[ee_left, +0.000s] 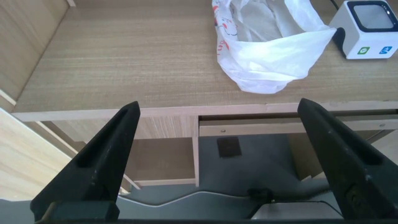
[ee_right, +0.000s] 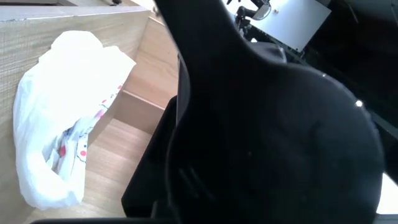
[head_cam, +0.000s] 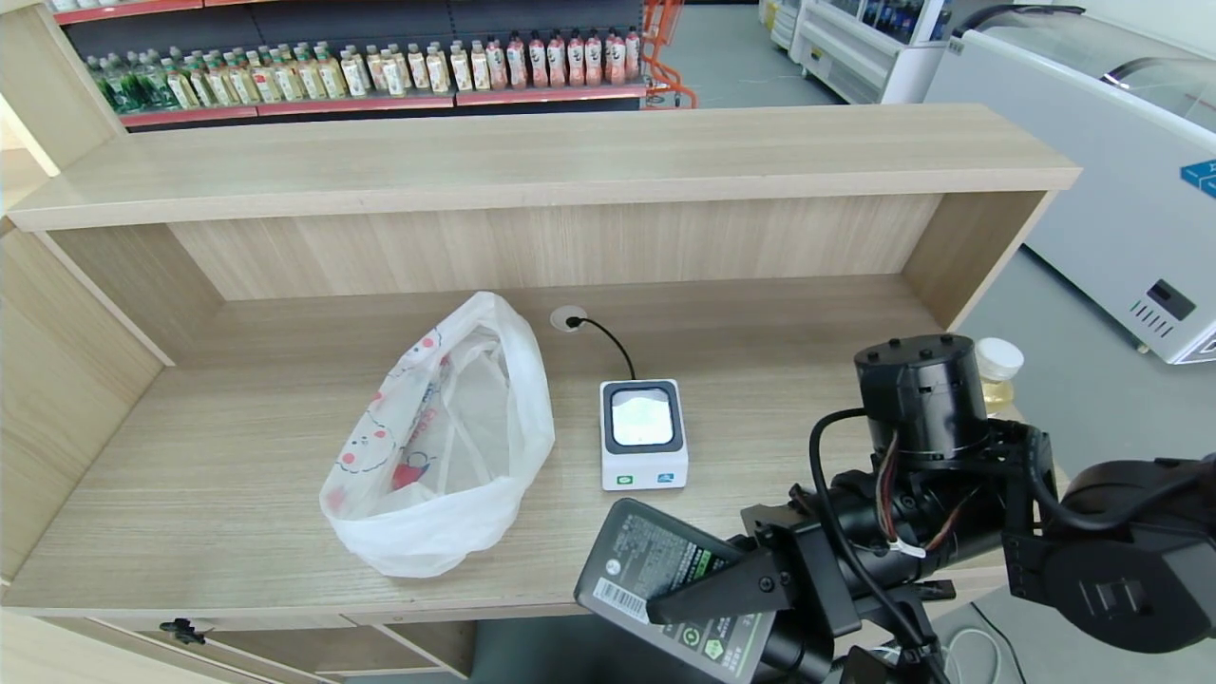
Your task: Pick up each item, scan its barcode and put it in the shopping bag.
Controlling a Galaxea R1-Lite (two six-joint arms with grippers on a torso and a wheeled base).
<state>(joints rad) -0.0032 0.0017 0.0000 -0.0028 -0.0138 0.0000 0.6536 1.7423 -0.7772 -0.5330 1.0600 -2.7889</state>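
Gripped across its middle in the right gripper (head_cam: pixel 693 598), the packet (head_cam: pixel 646 560) shows its barcode (head_cam: pixel 617 599) upward, so turning it toward the scanner (head_cam: pixel 643 432) ahead comes next; the left gripper (ee_left: pixel 219 112) hangs spread.

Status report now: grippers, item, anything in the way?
Right gripper shut on dark pouch, before scanner. Left gripper open, empty. Nothing between pouch and scanner.

The head view looks down on the counter (head_cam: pixel 237 456). The left wrist view faces the shopping bag (ee_left: pixel 267 56) from outside the counter's front edge; the right wrist view sees that bag past a close dark pouch (ee_right: pixel 280 124).
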